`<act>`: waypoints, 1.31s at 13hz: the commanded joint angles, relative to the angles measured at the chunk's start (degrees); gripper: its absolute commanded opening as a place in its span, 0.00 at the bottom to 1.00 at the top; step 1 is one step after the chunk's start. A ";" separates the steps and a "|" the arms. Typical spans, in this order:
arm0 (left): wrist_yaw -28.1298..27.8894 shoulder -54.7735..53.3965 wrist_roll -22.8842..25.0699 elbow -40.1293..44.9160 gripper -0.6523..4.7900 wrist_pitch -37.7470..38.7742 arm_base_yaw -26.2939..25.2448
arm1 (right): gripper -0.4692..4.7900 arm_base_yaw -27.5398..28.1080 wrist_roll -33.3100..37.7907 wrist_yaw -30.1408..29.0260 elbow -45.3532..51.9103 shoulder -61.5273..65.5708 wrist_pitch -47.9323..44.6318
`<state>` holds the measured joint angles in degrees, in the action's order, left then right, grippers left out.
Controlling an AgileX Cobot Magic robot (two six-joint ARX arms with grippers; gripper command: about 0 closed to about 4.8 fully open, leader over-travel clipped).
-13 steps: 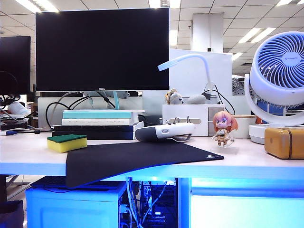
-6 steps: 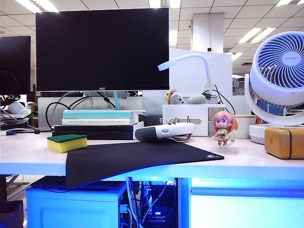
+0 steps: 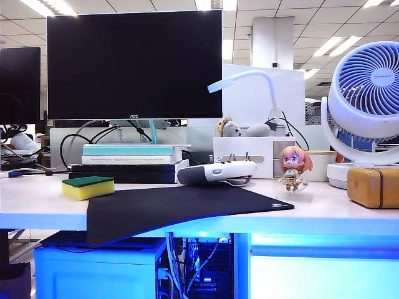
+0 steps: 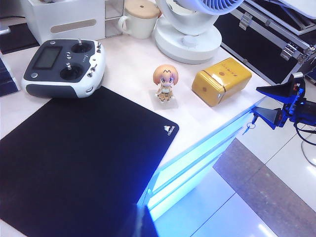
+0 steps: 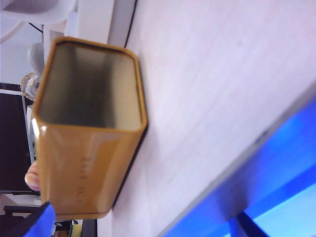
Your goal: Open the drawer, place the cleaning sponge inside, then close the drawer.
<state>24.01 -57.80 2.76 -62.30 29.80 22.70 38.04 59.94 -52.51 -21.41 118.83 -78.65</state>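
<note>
Off the corner of the pale bench [image 4: 133, 69], just past the short end of the rounded yellow-orange metal box [image 4: 221, 80]: right end effector [image 4: 270, 103], blue fingers [image 4: 274, 92] spread wide, pinching nothing. Level with the bench edge, apart from it, tips aimed inward at the box.

Below and inward from that end effector: wide, shallow white drawer [image 4: 197, 160], flat front washed blue, no handle to be seen, apparently closed flush under the bench edge. Long axis along the bench edge, so lying crosswise to the spread fingers. Judged the nearer arm for the pull, with a lower approach needed to catch the front's edge. Grip risky on a front without a handle.

Far from the right end effector, at the opposite end of the bench beyond the black cloth mat [image 3: 181, 208]: small yellow foam cleaning sponge [image 3: 88, 187] with dark green scouring top, flat on the bench, untouched, long side roughly along the bench edge. Probably closer to the left arm's side.

Left end effector: pressed together, gripping nothing that shows, only its blurred fingertips in view, at the bottom edge of its own wrist picture; raised over the mat, judging by its wrist camera's look down on it.
</note>
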 commanded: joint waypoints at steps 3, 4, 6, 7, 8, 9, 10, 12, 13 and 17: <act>0.42 0.13 -0.20 -0.31 0.11 -0.28 0.02 | 1.00 -0.02 -0.96 -3.34 -3.91 0.61 -2.01; 0.42 0.13 -0.20 -0.31 0.11 -0.28 0.02 | 1.00 -0.02 -1.84 -3.39 -3.93 0.79 -1.99; 0.26 0.13 -0.20 -0.31 0.11 -0.26 0.02 | 1.00 -0.04 -1.46 -5.70 -5.44 0.83 -2.29; 0.24 0.13 -0.17 -0.31 0.11 -0.15 0.02 | 1.00 -0.04 -1.40 -7.69 -5.35 0.83 -2.29; 0.22 0.13 -0.17 -0.31 0.11 -0.07 0.02 | 1.00 -0.04 -1.46 -7.65 -5.07 0.81 -2.29; -0.39 0.13 -0.17 -0.31 0.11 0.09 0.02 | 1.00 -0.04 -1.73 -7.58 -5.16 0.81 -2.29; -0.87 0.13 -0.11 -0.28 0.11 1.09 0.02 | 1.00 -0.04 -2.97 -7.65 -5.20 0.81 -2.32; -0.85 0.26 0.52 -0.28 0.11 4.09 0.02 | 1.00 -0.09 -3.04 -7.04 -5.22 0.81 -2.38; -0.85 0.26 0.57 -0.31 0.11 4.42 0.02 | 1.00 -0.09 -2.99 -7.04 -5.16 0.81 -2.38; -0.63 0.37 1.73 -0.33 0.11 3.82 0.02 | 1.00 -0.13 -2.60 -7.87 -4.87 0.81 -2.36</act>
<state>23.14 -57.56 3.95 -62.30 34.54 22.70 38.20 58.19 -60.84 -25.58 120.29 -75.75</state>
